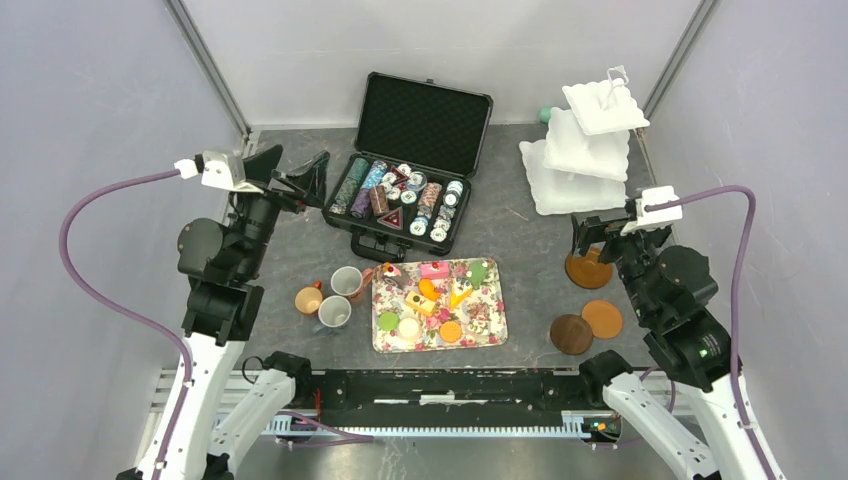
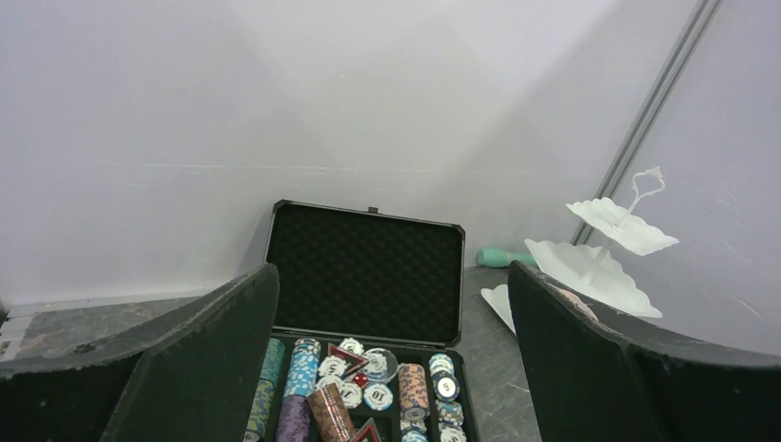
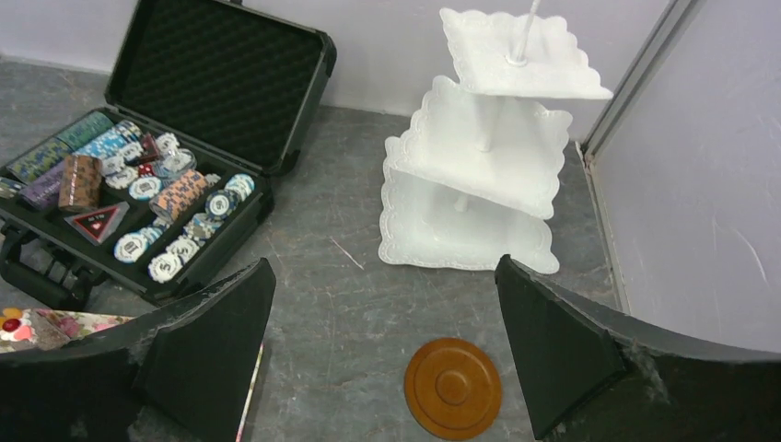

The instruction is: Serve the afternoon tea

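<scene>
step: start, nothing served yet | left jaws wide, right jaws wide, both empty | cakes on tray, mugs just beside it | next, likely: reach down to a cake, carry it to stand

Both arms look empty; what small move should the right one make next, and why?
Probably lower the right gripper onto the brown saucer nearest it: its jaws are open and empty, the saucer sits low in its wrist view, and the mugs stand on no saucers.
</scene>
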`<state>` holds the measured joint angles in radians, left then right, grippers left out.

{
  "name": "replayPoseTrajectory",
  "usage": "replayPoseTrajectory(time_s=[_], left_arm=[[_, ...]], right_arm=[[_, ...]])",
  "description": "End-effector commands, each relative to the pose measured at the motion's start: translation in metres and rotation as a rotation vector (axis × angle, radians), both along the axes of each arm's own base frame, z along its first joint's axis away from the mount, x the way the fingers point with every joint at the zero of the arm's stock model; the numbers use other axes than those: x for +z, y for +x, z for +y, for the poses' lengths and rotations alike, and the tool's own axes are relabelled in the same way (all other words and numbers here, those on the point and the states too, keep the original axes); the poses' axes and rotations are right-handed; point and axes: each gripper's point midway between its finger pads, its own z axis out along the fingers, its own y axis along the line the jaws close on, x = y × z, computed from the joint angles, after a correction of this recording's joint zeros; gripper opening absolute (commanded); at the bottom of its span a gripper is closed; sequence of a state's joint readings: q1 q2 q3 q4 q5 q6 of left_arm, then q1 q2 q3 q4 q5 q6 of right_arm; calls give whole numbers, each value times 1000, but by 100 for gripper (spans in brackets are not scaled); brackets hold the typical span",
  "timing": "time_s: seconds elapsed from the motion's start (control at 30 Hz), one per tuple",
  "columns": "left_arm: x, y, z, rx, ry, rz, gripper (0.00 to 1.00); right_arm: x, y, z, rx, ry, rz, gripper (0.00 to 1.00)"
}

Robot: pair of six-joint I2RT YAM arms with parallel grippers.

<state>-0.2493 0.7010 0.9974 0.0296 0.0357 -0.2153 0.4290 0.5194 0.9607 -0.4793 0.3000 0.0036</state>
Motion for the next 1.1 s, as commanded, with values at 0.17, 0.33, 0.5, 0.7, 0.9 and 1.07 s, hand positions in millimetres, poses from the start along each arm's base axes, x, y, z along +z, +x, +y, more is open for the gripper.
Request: replayPoseTrajectory(time_s=[0.17, 0.33, 0.5, 0.7, 0.9, 1.07], left_arm=[[14, -6, -15, -67, -40, -40, 100], [14, -8, -16, -69, -37, -44, 100], [11, -8, -20, -69, -30, -40, 100], [9, -10, -27, -95, -32, -36, 100], [13, -18, -35, -127, -28, -48, 100], [16, -24, -39, -139, -28, -57, 100]], right_arm=[[-73, 25, -4, -95, -71, 194, 98], [-116, 40, 2, -113, -39, 218, 98], [-158, 57, -9, -238, 3, 319, 98], [-204, 65, -59, -428, 156, 480, 98], [-223, 53, -130, -671, 245, 517, 98], [-242, 44, -174, -800, 234, 556, 85]])
